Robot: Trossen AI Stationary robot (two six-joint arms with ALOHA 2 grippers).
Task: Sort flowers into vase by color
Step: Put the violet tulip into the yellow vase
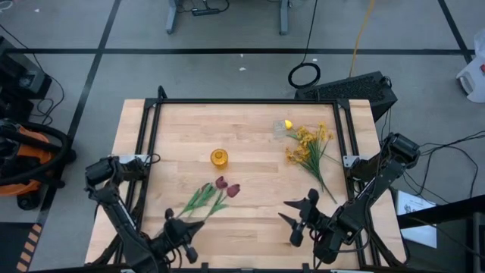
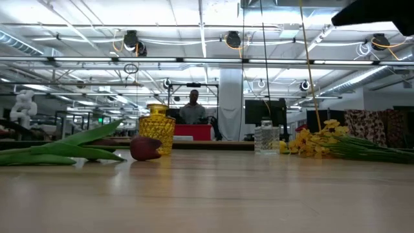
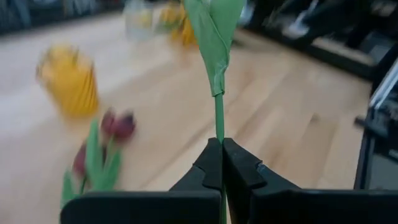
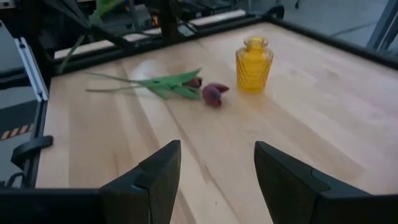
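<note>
Two dark red tulips [image 1: 226,186] lie flat on the wooden table, their green stems [image 4: 161,84] running toward the near left. A yellow vase [image 1: 219,158] stands behind them. At the far right, a clear glass vase [image 1: 280,130] stands next to a yellow tulip head [image 1: 288,123], and yellow blossom sprays [image 1: 311,148] lie on the table. At the near left, my left gripper [image 1: 176,224] is shut on a green flower stem [image 3: 217,118]; the blossom is out of view. My right gripper [image 4: 217,155] hovers open at the near right, holding nothing. My left gripper pinches the bare green stem [image 3: 219,127] between its two fingertips [image 3: 239,158], below a folded green leaf [image 3: 214,31]. The stem crosses between the fingertips and sticks out above and below them. The part that shows is clear of the table.
A black rail frame [image 1: 151,136] borders the tabletop on its left, far and right sides. Bare wood lies in the middle, between the tulips and my right gripper. Far off in the room behind the table, a person [image 2: 194,107] shows.
</note>
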